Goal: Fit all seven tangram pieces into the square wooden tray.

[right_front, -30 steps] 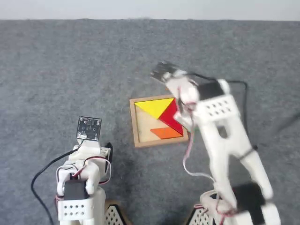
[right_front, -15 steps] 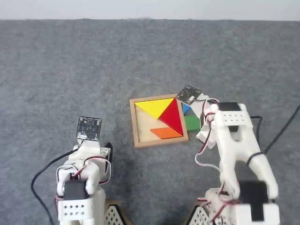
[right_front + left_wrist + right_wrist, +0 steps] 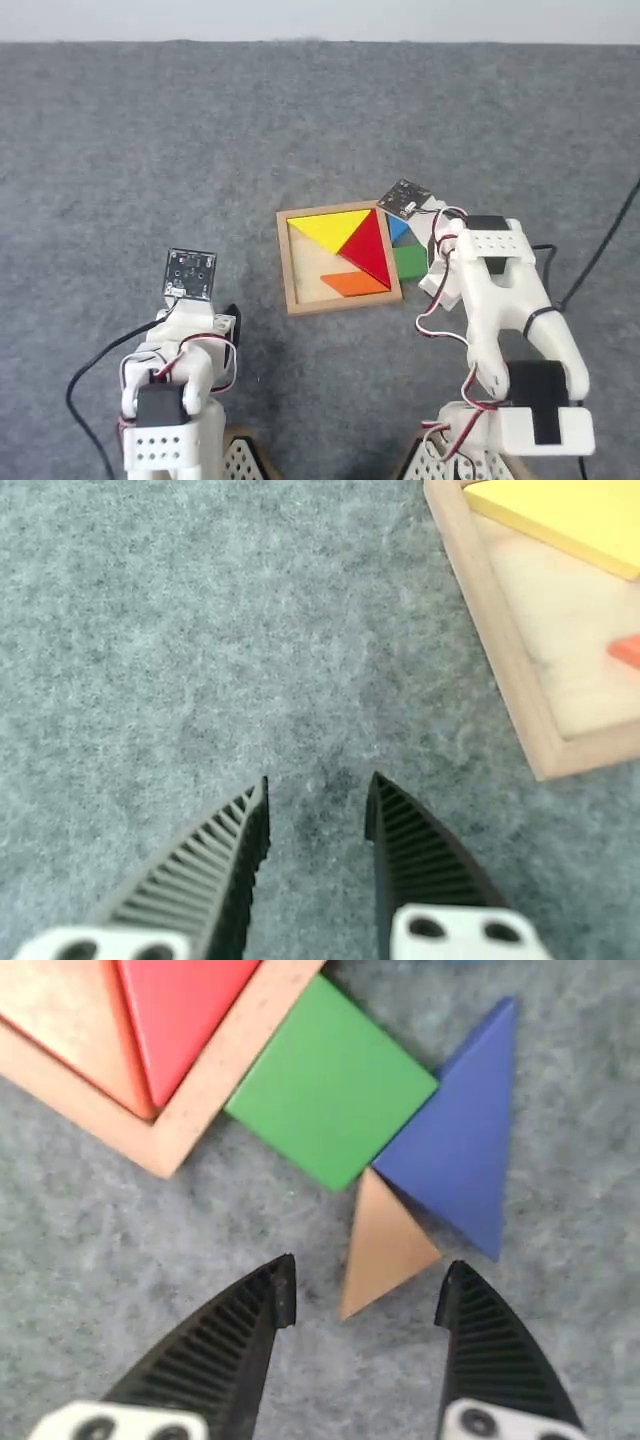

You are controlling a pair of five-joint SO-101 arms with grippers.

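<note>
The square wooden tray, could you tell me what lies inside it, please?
Inside the square wooden tray: a yellow triangle piece, a red triangle piece, an orange parallelogram piece, and bare wood. The floor beneath them is covered.

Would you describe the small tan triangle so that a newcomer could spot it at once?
Find the square wooden tray; beside its outer edge, near a corner, a green square and a blue triangle lie side by side. The tan triangle sits where those two meet, before the right gripper and its open fingers: the smallest piece there, and wood-coloured.
</note>
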